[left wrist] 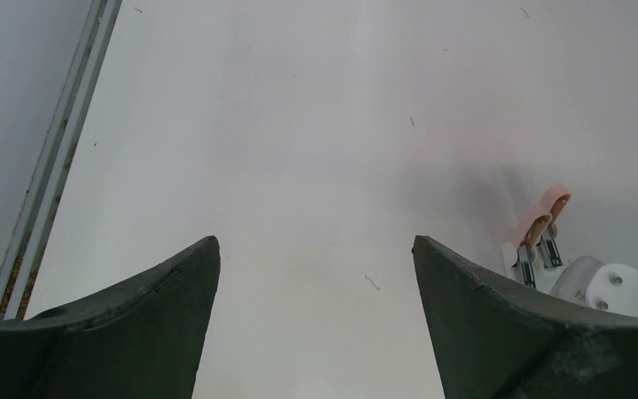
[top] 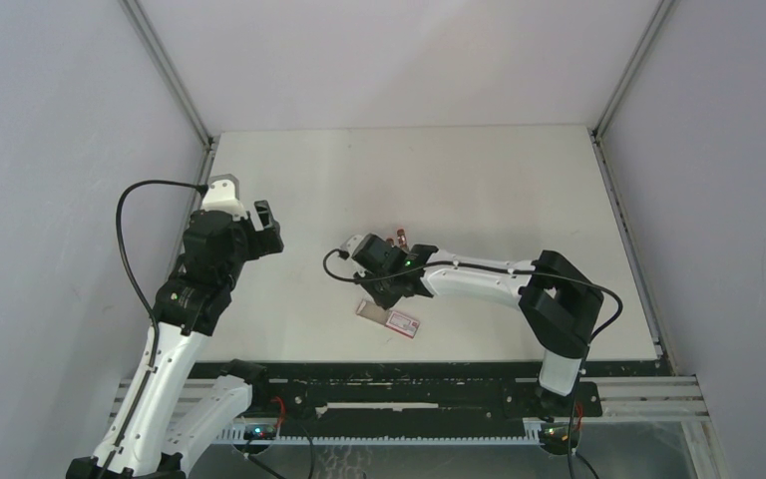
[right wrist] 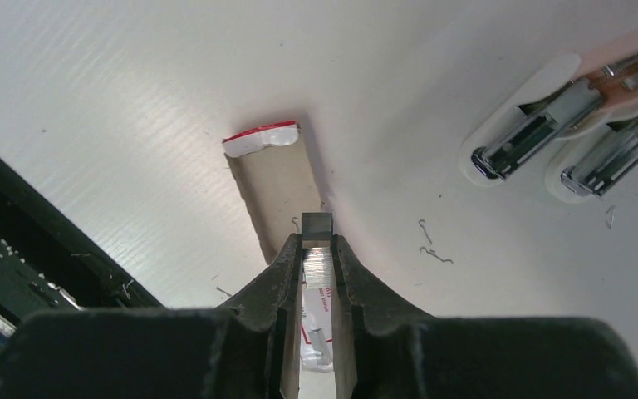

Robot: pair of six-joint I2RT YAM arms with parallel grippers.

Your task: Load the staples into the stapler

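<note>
My right gripper (right wrist: 317,239) is shut on a short silver strip of staples (right wrist: 316,225), held just above the table. Under it lies the staple pack (top: 391,317), a flat pink-red box with a white label; its brown cardboard sleeve with a red-white end (right wrist: 270,187) lies open ahead of the fingers. The stapler (right wrist: 540,133) lies to the upper right with its metal channel open, and a second similar pink-and-white one (right wrist: 615,154) lies beside it. They also show in the top view (top: 396,239). My left gripper (left wrist: 316,249) is open and empty, well to the left (top: 264,228).
Loose bent staples (right wrist: 432,251) lie on the white table between the pack and the staplers. The black rail at the table's near edge (right wrist: 17,249) is close on the left of the right wrist view. Grey walls enclose the table.
</note>
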